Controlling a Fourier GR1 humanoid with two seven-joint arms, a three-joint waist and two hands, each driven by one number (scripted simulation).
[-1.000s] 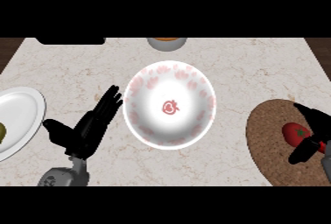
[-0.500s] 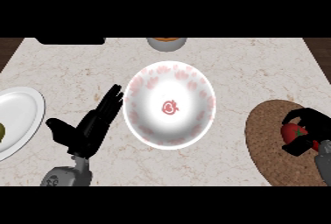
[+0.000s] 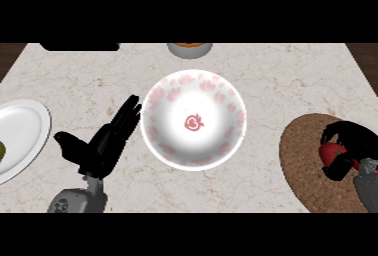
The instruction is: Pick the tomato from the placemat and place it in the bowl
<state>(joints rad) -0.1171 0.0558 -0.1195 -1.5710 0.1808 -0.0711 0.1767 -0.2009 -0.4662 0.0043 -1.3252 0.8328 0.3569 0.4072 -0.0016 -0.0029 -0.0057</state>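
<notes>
Head view, looking steeply down on a pale marbled counter (image 3: pixel 295 75). At centre stands a white bowl (image 3: pixel 193 120) with pink-red blotches round its inner wall and a small red mark at its bottom; nothing lies in it. At the left edge a white plate (image 3: pixel 22 132) is partly cut off, with a yellowish-green item (image 3: pixel 2 151) just visible on it. At the top edge, above the bowl, part of a grey dish with orange contents (image 3: pixel 190 48) shows, and a dark object (image 3: pixel 80 46) sits at the upper left. At the right edge lies a brown oval placemat (image 3: pixel 303 150). The tomato (image 3: pixel 334 152) is on that placemat, at the lower right of the frame, well apart from the bowl. The right hand (image 3: pixel 351 145) is over it, dark fingers curled round the fruit from above and below, so only a red patch shows between them. The tomato's long axis and the way it points cannot be told, since the hand hides most of it. The left hand (image 3: pixel 103 145) rests at the lower left between plate and bowl, fingers straight and pointing toward the upper right, thumb spread to the left, holding nothing; its fingertips lie just beside the bowl's left rim. Bare counter separates the placemat from the bowl.
</notes>
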